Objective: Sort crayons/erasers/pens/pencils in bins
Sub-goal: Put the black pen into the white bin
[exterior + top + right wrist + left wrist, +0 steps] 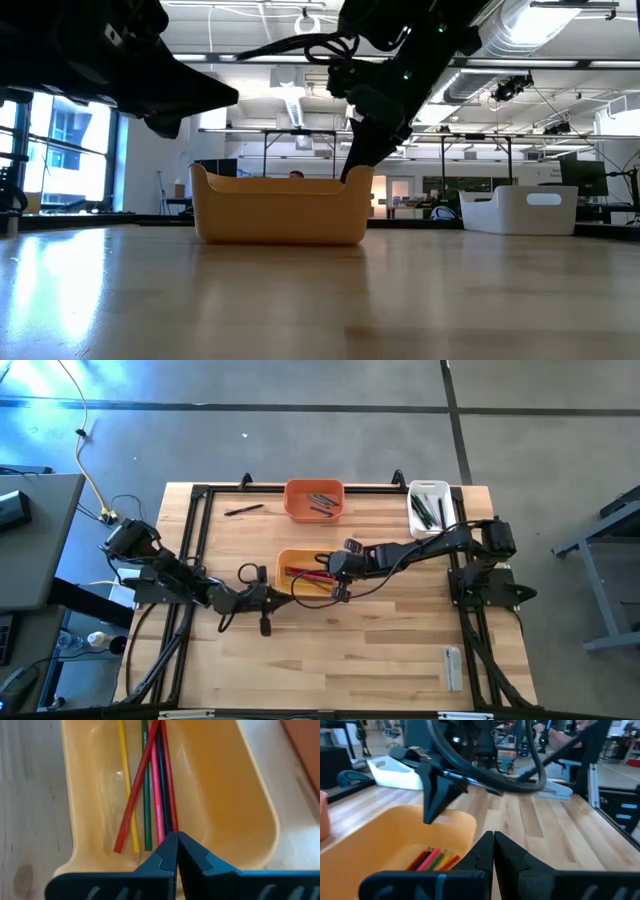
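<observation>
From my seat the sort looks mostly done. The bench (380, 640) carries three bins: the yellow-orange bin (284, 560) near the middle, the orange bin (292, 498) at the far edge, the white bin (414, 510) at the far right corner.

All three already hold sticks. In the yellow-orange bin I see a yellow pencil (126, 780), a red one (135, 795) lying crosswise, a green one (146, 800), a pink one (156, 805) and another red, bunched lengthwise. The orange bin has a few dark sticks, the white bin some dark and green ones; type too small to tell.

Left to do, I judge: a black pen (243, 510) lies alone on the bench, left of the orange bin. A pale flat thing (453, 665) sits near the front right edge; maybe an eraser, can't tell.

Right end effector (176, 840) hangs over the yellow-orange bin's end, fingers pressed together, nothing between them. Left end effector (493, 839) sits just beside that bin, also closed on nothing.
</observation>
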Robot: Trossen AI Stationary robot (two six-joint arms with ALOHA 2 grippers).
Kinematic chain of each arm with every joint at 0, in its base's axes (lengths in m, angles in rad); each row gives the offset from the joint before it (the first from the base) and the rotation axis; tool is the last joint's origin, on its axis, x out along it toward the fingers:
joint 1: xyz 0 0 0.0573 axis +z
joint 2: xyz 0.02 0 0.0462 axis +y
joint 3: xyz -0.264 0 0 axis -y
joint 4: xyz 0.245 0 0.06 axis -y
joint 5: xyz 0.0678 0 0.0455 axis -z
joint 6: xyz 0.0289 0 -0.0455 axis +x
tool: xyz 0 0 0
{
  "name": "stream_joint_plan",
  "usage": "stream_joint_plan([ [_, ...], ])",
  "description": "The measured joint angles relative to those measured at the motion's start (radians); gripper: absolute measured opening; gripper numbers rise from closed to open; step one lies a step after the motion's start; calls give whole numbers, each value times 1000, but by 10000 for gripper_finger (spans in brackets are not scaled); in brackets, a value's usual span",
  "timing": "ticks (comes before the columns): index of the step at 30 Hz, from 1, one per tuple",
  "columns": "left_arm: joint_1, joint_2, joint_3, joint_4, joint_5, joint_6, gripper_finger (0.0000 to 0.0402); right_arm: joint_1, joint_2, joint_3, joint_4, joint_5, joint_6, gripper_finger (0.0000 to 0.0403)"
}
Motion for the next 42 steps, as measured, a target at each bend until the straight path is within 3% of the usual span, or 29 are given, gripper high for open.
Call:
stream_joint_plan([
  [7, 79, -64, 0, -36, -6, 15, 0, 0, -8, 13, -3, 8, -46, 2],
  [16, 314, -366, 0, -480, 155, -13, 0, 47, -157, 90, -81, 10, -340, 0],
  [20, 458, -461, 0, -632, 257, -35, 0, 30, -266, -23, 46, -4, -417, 0],
  [23, 574, -493, 2, -694, 361, -48, 0, -19, -358, -184, 289, -120, -455, 0],
  [26, 693, -494, 41, -802, 484, -47, 0, -74, -438, -346, 512, -250, -475, 0],
  [30, 840, -464, 162, -1042, 573, 12, 0, -148, -528, -492, 678, -280, -478, 0],
  [38, 1065, -379, 426, -1477, 595, 211, 0, -203, -661, -564, 675, -309, -500, 0],
  [42, 1149, -323, 486, -1570, 590, 285, 0, -203, -680, -565, 663, -309, -511, 0],
])
